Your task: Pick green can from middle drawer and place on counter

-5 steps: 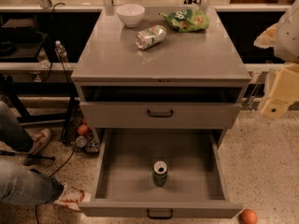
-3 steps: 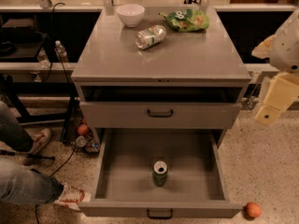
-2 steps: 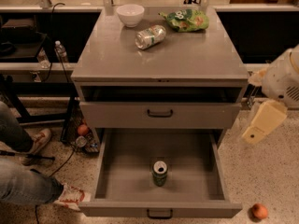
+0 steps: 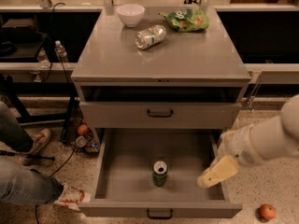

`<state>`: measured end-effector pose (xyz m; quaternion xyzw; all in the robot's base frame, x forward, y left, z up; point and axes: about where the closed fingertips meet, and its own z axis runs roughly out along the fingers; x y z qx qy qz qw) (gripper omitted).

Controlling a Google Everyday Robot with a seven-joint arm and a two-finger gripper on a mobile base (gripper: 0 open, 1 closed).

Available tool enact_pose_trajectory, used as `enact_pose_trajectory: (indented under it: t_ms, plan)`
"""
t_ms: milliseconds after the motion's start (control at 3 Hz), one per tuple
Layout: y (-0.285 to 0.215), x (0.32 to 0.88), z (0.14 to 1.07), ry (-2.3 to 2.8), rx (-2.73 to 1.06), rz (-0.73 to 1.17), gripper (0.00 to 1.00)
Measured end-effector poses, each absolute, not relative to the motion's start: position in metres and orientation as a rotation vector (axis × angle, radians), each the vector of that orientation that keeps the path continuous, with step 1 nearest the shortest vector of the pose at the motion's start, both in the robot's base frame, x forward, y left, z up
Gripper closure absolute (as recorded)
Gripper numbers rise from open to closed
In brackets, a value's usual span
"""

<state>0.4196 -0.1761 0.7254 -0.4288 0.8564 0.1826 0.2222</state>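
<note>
Green can point(image 4: 160, 173) stood upright in the middle drawer point(image 4: 124, 164); gripper point(image 4: 212, 174) hovered to its right, open and empty

dark green can point(image 4: 160, 173) stands upright near the front of the open middle drawer point(image 4: 124, 164), below the counter point(image 4: 187, 55). gripper point(image 4: 217, 171) hovers over the drawer's right side.

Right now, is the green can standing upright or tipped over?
Upright: the green can stands on the middle drawer floor, silver top facing up. The gripper hangs to its right, not touching it.
</note>
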Motion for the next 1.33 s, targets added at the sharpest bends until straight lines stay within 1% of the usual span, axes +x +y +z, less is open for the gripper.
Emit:
enact_pose_trajectory:
  t_ms: [333, 1000, 1333]
  plan:
    - [-0.152, 0.417, 0.680, 2.349, -1.095, 0.568, 0.00]
    - [-0.151, 0.425, 0.680, 2.336, -1.078, 0.540, 0.00]
    - [-0.149, 0.433, 0.619, 2.352, -0.981, 0.584, 0.00]
